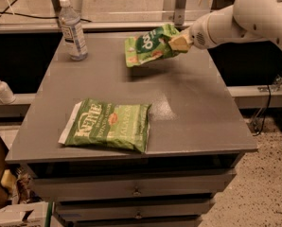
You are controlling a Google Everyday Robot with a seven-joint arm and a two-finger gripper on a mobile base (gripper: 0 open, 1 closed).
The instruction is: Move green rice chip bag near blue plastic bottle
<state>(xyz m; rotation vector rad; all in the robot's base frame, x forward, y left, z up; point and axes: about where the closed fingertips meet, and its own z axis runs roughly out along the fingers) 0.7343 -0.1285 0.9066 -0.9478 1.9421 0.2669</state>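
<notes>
Matt grey table, glossy snack bags, clear plastic bottle.
Table [193, 103] top smooth, matt grey w/ a faint sheen patch mid-right. Green rice chip bag [148, 45]: shiny crinkled film, pinched at its right edge by the tan, matt gripper [179, 42] above table's far side. Arm shell [245, 13]: smooth white plastic. Blue plastic bottle [73, 30]: clear plastic. Kettle bag [108, 124]: satin film.

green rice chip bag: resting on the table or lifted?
Lifted. The gripper, above the table at its far right, clamps the green rice chip bag by its right edge; the bag tilts, shadow cast beneath.
</notes>
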